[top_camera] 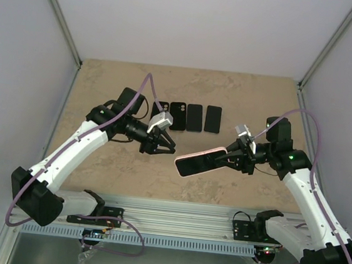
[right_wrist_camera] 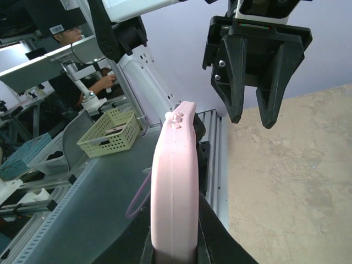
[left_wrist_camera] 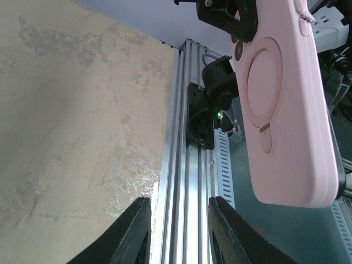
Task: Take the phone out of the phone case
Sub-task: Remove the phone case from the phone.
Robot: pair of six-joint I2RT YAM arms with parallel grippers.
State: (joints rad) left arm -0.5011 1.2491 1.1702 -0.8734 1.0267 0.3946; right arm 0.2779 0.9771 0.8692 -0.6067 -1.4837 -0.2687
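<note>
A pink phone case (top_camera: 201,162) with a dark phone in it is held in the air above the table's front middle. My right gripper (top_camera: 232,155) is shut on one end of it. The right wrist view shows the pink case (right_wrist_camera: 175,187) edge-on between my jaws. The left wrist view shows its pink back (left_wrist_camera: 286,104) with a round ring. My left gripper (top_camera: 159,148) is open and empty, a short way left of the case's free end. It also shows in the right wrist view (right_wrist_camera: 253,118).
Several dark phones (top_camera: 194,117) lie in a row at the table's middle back. An aluminium rail (top_camera: 173,217) runs along the near edge. A yellow-green basket (right_wrist_camera: 110,132) stands off the table.
</note>
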